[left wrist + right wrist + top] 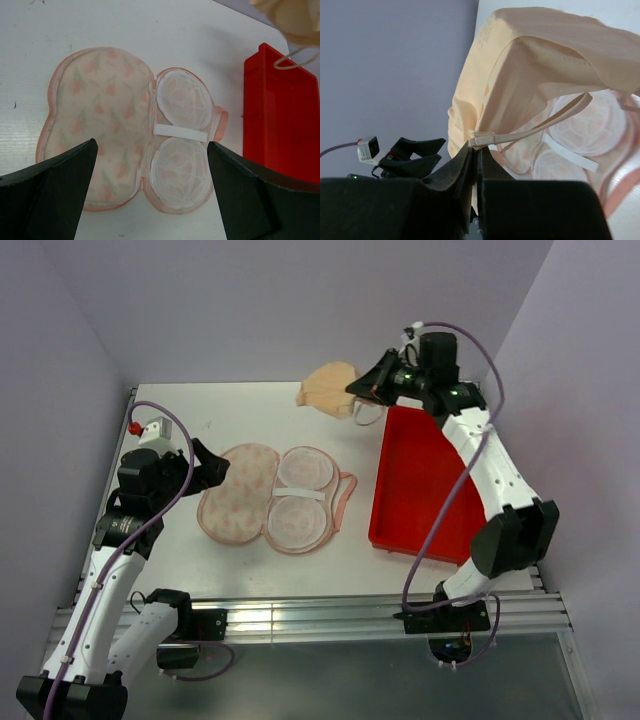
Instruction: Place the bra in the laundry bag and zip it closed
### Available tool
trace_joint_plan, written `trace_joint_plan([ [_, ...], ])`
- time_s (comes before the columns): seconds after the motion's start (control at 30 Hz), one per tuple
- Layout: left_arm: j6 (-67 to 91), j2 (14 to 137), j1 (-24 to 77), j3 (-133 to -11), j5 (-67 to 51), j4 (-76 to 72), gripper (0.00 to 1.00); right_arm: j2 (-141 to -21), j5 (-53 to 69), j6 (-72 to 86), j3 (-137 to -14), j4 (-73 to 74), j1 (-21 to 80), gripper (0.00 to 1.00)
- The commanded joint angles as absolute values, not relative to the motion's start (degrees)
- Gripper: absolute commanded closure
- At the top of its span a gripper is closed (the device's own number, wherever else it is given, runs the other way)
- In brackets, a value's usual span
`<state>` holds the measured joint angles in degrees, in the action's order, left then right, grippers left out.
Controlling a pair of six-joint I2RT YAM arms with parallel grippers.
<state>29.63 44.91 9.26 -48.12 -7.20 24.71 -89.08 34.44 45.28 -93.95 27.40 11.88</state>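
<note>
1. top view: my right gripper (356,390) is clamped on the small, soft, peach-beige bra (328,386). it hangs above the far part of the white table (200,410), just past the far corner of the red plastic tray (425,475). the peanut-shaped, flower-printed laundry bag (268,496) lies open and flat mid-table, its mesh-lined half towards the tray. my left gripper (214,468) waits at the bag's left edge, jaws spread wide and holding nothing. i judge the step in hand to be the carry: bring the bra nearer and leftward over the bag, high enough that the straps clear the tray wall.
2. left wrist view: both halves of the bag show between my wide-set fingers (60,185). the bra's hem and a strap loop dangle at the top right, above the tray. i would line up one cup per lobe and keep the fabric off the pink zipper edge.
3. right wrist view: my fingers (492,170) pinch shut on a thin strap join at the fabric's edge. that hold looks slim, so i should move slowly and lower until the cloth rests before letting go.
</note>
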Motion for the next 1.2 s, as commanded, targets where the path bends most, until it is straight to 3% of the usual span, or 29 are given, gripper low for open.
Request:
trace_joint_plan([
  [0.0,29.3,45.0,9.3,-48.6,-5.8,23.8,0.01,-93.0,37.6,48.5,-96.8,20.8,16.1,1.0],
  [0.17,29.4,44.8,9.3,-48.4,-5.9,24.0,0.01,-95.9,36.9,50.4,-90.6,14.3,21.0,1.0],
  [0.5,29.4,45.3,9.3,-48.5,-6.3,23.7,0.01,-98.6,43.9,55.4,-64.7,-11.8,27.3,1.0],
  [1.17,29.3,45.7,9.3,-48.3,-6.6,24.0,0.01,-97.5,42.0,52.7,-47.8,-14.9,28.8,1.0],
])
